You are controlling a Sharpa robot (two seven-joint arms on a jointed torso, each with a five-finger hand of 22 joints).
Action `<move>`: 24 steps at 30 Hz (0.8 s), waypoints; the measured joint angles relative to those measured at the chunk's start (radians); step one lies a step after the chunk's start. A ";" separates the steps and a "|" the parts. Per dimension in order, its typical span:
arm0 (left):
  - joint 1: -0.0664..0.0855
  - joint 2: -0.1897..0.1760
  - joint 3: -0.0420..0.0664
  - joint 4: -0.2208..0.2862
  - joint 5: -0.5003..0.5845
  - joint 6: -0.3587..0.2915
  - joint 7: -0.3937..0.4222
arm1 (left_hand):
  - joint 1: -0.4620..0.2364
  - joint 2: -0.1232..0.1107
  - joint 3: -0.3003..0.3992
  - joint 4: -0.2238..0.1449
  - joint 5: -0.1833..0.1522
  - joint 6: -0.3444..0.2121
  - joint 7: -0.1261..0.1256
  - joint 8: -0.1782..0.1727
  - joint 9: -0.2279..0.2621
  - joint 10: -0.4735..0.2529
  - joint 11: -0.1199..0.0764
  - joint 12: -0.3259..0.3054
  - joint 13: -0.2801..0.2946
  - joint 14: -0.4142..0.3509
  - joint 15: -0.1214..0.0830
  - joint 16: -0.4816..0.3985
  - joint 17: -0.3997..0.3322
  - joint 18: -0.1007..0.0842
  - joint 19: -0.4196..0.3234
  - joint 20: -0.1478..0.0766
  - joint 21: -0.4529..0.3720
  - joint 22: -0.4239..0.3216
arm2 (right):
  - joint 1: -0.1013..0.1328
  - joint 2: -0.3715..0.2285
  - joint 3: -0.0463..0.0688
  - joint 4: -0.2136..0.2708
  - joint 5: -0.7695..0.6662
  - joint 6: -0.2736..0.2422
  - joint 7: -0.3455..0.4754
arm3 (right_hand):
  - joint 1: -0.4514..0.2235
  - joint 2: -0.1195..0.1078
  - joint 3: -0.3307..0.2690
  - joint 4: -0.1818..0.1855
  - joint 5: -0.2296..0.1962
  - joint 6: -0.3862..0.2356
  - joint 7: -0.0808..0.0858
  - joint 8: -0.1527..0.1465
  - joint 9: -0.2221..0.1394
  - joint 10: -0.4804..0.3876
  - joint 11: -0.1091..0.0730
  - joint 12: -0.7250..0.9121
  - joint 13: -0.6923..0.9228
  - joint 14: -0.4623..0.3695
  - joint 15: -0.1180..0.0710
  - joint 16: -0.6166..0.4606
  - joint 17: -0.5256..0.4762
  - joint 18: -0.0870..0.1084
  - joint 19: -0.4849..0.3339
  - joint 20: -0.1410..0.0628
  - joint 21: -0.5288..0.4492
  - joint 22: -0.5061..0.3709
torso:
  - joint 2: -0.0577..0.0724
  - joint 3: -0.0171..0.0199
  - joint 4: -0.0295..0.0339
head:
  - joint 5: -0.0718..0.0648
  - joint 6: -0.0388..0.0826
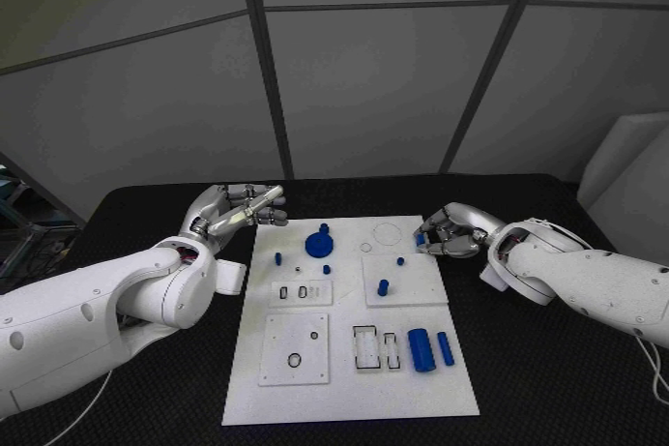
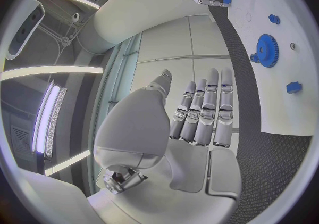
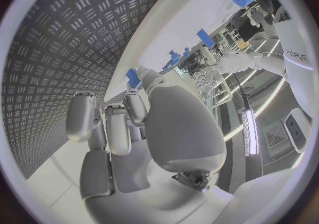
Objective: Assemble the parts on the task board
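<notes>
Head view: the right hand [image 1: 449,233] pinches a small blue part [image 1: 419,240] over the task board's [image 1: 349,388] far right edge. Left wrist view — the left hand [image 2: 199,115], fingers straight and empty, sits beside the board near the blue gear [image 2: 267,50]. Right wrist view — the part [image 3: 134,77] sits at the fingertips.

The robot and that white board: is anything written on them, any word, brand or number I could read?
One dark marking on the white torso, seen in the right wrist view: too small and bent to read for sure.
Task board and its blue parts: no words, numbers or signs; only cut-out shapes and outlines.
Left hand, right hand, black table: no writing visible.
</notes>
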 measured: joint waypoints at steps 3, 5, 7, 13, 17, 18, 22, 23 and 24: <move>0.000 0.000 0.000 0.000 0.000 0.000 0.000 | 0.000 0.000 0.000 0.000 0.000 0.000 0.000 0.000 0.000 0.000 0.000 0.000 0.000 0.000 0.000 0.000 0.000 0.000 0.000 0.000 0.000 0.000 | 0.000 0.002 0.001 -0.002 -0.001 0.000 0.000 | 0.000 0.000 0.002 -0.001 -0.002 0.013 -0.004 0.006 0.002 0.000 0.000 0.000 0.000 0.000 0.000 0.000 0.000 0.000 0.000 0.000 0.000 0.000 | 0.000 0.0000 0.0000 | 0.000 0.000; 0.000 0.000 0.000 0.000 0.000 0.000 0.000 | 0.000 0.000 0.000 0.000 0.000 0.000 0.000 0.000 0.000 0.000 0.000 0.000 0.000 0.000 0.000 0.000 0.000 0.000 0.000 0.000 0.000 0.000 | 0.000 0.002 0.001 -0.003 -0.002 0.000 0.000 | 0.000 0.000 0.007 -0.001 -0.002 0.015 -0.006 0.007 0.002 0.002 -0.002 0.000 0.000 -0.004 -0.004 0.000 0.000 0.000 0.000 0.000 0.000 0.000 | 0.000 0.0001 0.0000 | 0.000 0.000; 0.000 0.000 0.000 0.000 0.000 0.000 0.000 | 0.000 0.000 0.000 0.000 0.000 0.000 0.000 0.000 0.000 0.000 0.000 0.000 0.000 0.000 0.000 0.000 0.000 0.000 0.000 0.000 0.000 0.000 | 0.000 0.003 0.001 -0.004 -0.002 -0.002 0.000 | 0.006 0.007 0.013 -0.004 -0.002 0.023 -0.007 0.007 0.002 0.004 -0.004 0.000 0.000 0.000 -0.007 0.000 0.000 0.000 0.000 0.000 0.000 0.001 | 0.000 0.0002 0.0000 | 0.000 0.000; 0.000 -0.001 0.000 0.000 0.000 0.000 0.000 | 0.000 0.000 0.000 0.000 0.000 0.000 0.000 0.000 0.000 0.000 0.000 0.000 0.000 0.000 0.000 0.000 0.000 0.000 0.000 0.000 0.000 0.000 | 0.000 0.003 0.000 -0.003 -0.003 -0.012 -0.001 | 0.023 0.033 0.058 -0.019 -0.078 0.042 -0.014 0.016 -0.001 0.003 -0.011 0.000 0.002 0.000 -0.014 0.000 0.000 0.000 0.005 -0.013 0.000 0.010 | 0.000 0.0002 0.0000 | 0.000 -0.001; 0.000 -0.002 0.000 0.000 0.000 0.000 -0.001 | 0.000 0.000 0.000 0.000 0.000 0.000 0.000 -0.004 0.000 0.000 0.000 0.000 0.000 -0.003 0.003 -0.005 0.001 0.000 0.000 0.000 0.000 0.000 | 0.000 -0.001 0.000 0.011 -0.003 -0.025 0.000 | 0.025 0.039 0.064 -0.020 -0.081 0.044 -0.016 0.021 -0.001 0.007 -0.014 0.000 0.002 0.000 -0.014 0.000 0.000 0.000 0.005 -0.013 0.001 0.012 | 0.000 0.0007 -0.0005 | 0.000 -0.003; -0.001 -0.003 0.000 0.000 0.000 0.000 -0.001 | 0.000 0.000 0.000 0.000 0.000 0.000 0.000 -0.004 0.000 0.000 0.000 0.000 0.000 -0.003 0.003 -0.005 0.001 0.000 0.000 0.000 0.000 0.000 | 0.000 -0.005 0.000 0.021 -0.003 -0.029 0.000 | 0.026 0.040 0.066 -0.022 -0.081 0.044 -0.016 0.021 -0.001 0.007 -0.014 0.000 0.003 0.000 -0.014 0.000 0.000 0.000 0.005 -0.013 0.003 0.012 | 0.000 0.0008 -0.0006 | 0.000 -0.004; -0.001 -0.004 0.000 -0.001 0.001 0.000 -0.001 | 0.000 0.000 0.000 0.000 0.000 0.000 0.000 -0.004 0.000 0.000 0.000 0.000 0.000 -0.003 0.003 -0.005 0.001 0.000 0.000 0.000 0.000 0.000 | -0.001 -0.023 0.001 0.064 -0.003 -0.043 0.000 | 0.027 0.044 0.067 -0.023 -0.081 0.044 -0.017 0.021 -0.001 0.007 -0.014 0.004 0.004 0.000 -0.014 0.000 0.000 0.000 0.009 -0.016 0.004 0.016 | -0.002 0.0009 -0.0012 | 0.002 -0.006; -0.001 -0.005 0.000 -0.002 0.001 0.000 -0.001 | 0.000 0.000 0.000 0.000 0.000 0.000 0.000 -0.004 0.000 0.000 0.000 0.000 0.000 -0.003 0.003 -0.005 0.001 0.000 0.000 0.000 0.000 0.000 | -0.001 -0.027 0.004 0.078 -0.003 -0.046 0.000 | 0.027 0.044 0.067 -0.023 -0.081 0.044 -0.017 0.021 -0.001 0.007 -0.014 0.004 0.004 0.000 -0.014 0.000 0.000 0.000 0.009 -0.016 0.004 0.016 | -0.002 0.0006 -0.0012 | 0.002 -0.006; -0.001 -0.005 0.000 -0.002 0.002 0.000 -0.001 | 0.000 0.000 0.000 0.000 0.000 0.000 0.000 -0.004 0.000 0.000 0.000 0.000 0.000 -0.003 0.004 -0.005 0.001 0.000 0.000 0.000 0.000 0.000 | -0.001 -0.030 0.008 0.092 -0.003 -0.049 0.000 | 0.027 0.044 0.069 -0.025 -0.081 0.044 -0.017 0.021 -0.001 0.007 -0.014 0.004 0.005 0.000 -0.014 0.004 0.000 0.000 0.009 -0.016 0.004 0.017 | -0.002 0.0003 -0.0012 | 0.002 -0.006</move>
